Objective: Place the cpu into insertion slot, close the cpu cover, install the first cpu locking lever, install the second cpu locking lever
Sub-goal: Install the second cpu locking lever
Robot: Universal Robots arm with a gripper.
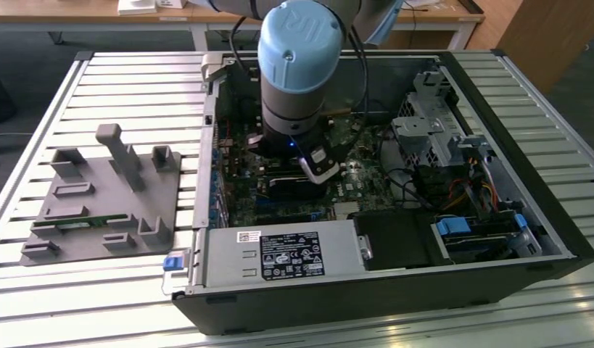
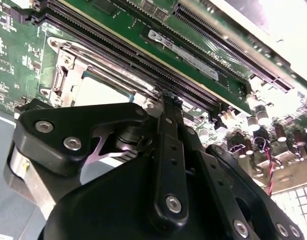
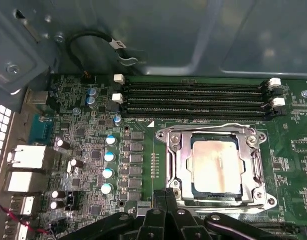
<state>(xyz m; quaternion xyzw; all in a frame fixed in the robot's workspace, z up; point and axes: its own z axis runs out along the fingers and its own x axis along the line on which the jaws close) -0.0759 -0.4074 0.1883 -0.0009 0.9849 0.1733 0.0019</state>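
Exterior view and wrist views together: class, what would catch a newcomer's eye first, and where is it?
The grey arm with the blue cap reaches down into the open black computer case on the slatted table. In the first wrist view, the pale tan-silver square cpu sits in the socket, framed by the silver metal cpu cover, beside the long black memory slots.

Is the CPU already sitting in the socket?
Yes, the first wrist view shows the pale tan-silver square cpu seated under the silver metal cpu cover.

slatted table (image 1: pixel 45 109), wooden desk (image 1: pixel 84 11), perhaps carpet
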